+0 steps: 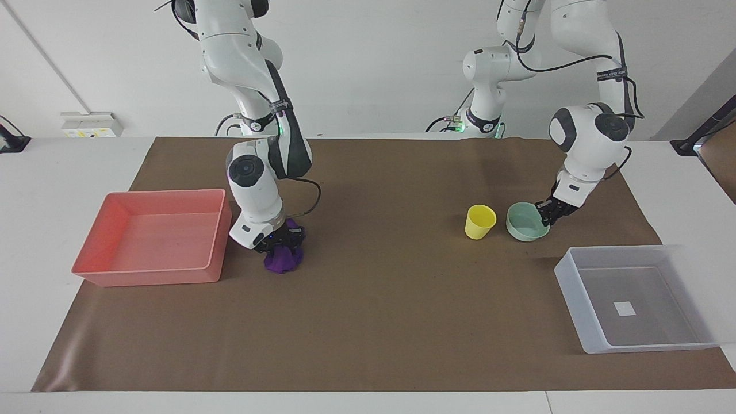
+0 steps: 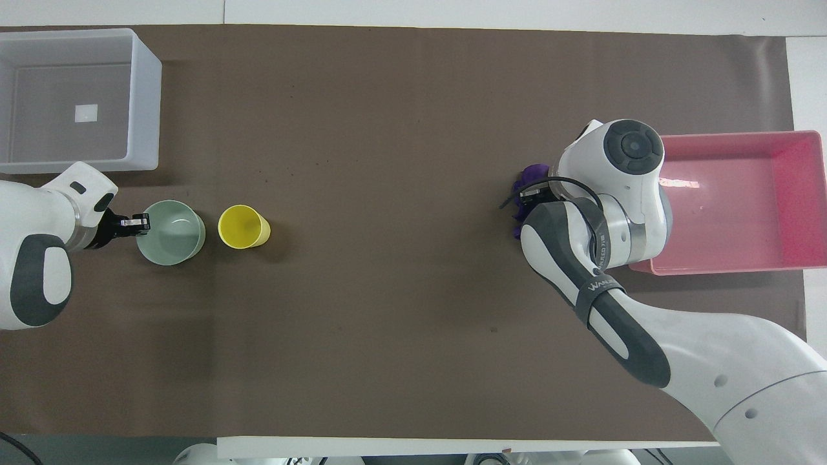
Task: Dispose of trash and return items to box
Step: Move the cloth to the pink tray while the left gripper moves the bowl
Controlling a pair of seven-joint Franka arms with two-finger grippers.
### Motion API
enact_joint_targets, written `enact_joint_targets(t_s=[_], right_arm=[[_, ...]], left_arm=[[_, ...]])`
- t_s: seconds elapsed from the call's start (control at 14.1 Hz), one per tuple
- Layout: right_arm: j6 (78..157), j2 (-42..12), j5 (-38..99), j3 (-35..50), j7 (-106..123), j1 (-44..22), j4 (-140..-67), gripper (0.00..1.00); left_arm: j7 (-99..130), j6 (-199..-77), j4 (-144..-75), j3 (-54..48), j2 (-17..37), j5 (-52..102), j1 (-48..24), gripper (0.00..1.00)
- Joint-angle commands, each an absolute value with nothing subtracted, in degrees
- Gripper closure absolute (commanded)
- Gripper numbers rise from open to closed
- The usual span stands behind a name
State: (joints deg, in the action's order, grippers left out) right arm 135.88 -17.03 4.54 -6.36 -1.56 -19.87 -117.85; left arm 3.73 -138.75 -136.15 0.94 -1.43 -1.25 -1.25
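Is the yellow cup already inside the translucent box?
No, the yellow cup stands on the brown mat beside the green bowl, while the translucent box holds only a small white square.

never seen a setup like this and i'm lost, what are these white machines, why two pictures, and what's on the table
The white machines are two robot arms, each ending in a two-finger gripper. One picture faces them from across the table; the other looks down from above their own end, so the sides appear swapped.

On the brown mat lie a purple cloth, a yellow cup, a green bowl, a pink tray and a clear box.

The right gripper is down on the cloth, which bunches around it, beside the tray. The left gripper is at the bowl's rim, on the side away from the cup. Both are still closing on them, though nothing is lifted.
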Motion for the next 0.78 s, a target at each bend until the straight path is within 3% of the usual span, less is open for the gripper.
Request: enact_joint_targets(t_s=[0.0, 0.14, 0.35, 0.5, 0.71], right_arm=[[135.97, -15.82, 5.80, -6.33, -1.32, -19.51, -117.95, 1.00], [132.04, -13.99, 5.71, -6.42, -0.88, -18.55, -116.12, 1.00], [122.72, -10.73, 5.19, -6.59, -0.70, -15.83, -111.55, 1.00], [119.37, -8.01, 4.66, -6.77, -0.44, -14.68, -109.87, 1.00], [116.38, -3.97, 3.96, -6.86, 4.63, -9.16, -108.73, 1.00]], left_arm=[[5.45, -137.04, -136.68, 0.97, -2.81, -1.32, -2.02, 1.00], [5.19, -128.73, -132.91, 0.88, -5.43, -1.32, -2.02, 1.00], [5.10, -112.11, -119.94, 0.79, -6.86, -0.45, -1.93, 1.00], [4.92, -106.80, -109.30, 1.14, -2.67, 3.67, -1.23, 1.00], [4.66, -106.96, -101.01, 1.58, 2.35, 4.13, 2.53, 1.00]])
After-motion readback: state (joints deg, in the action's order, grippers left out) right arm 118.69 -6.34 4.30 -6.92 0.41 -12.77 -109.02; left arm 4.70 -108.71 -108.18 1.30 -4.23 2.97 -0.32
